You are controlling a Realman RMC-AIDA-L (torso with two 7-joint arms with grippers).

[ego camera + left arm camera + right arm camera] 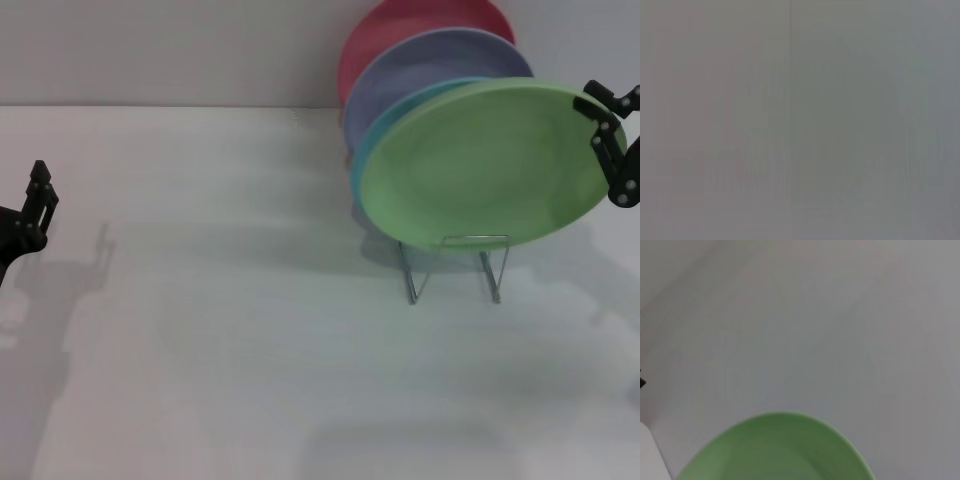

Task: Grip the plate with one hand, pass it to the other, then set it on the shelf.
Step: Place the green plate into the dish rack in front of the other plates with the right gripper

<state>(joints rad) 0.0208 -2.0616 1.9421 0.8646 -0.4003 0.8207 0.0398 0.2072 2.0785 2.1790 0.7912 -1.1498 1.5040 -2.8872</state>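
The pale-green plate (480, 165) stands tilted at the front of the row of plates, with its lower edge behind the front loop of the silver wire shelf (455, 265). My right gripper (608, 145) is at the plate's right rim and closed on it. The right wrist view shows the plate's rim (780, 450) close up. My left gripper (35, 205) is far off at the left edge of the table and holds nothing. The left wrist view shows only a grey surface.
A turquoise plate (385, 125), a lavender plate (430, 65) and a red plate (400, 25) stand upright in the shelf behind the green one. The white table (220, 330) stretches to the left and front. A wall rises behind.
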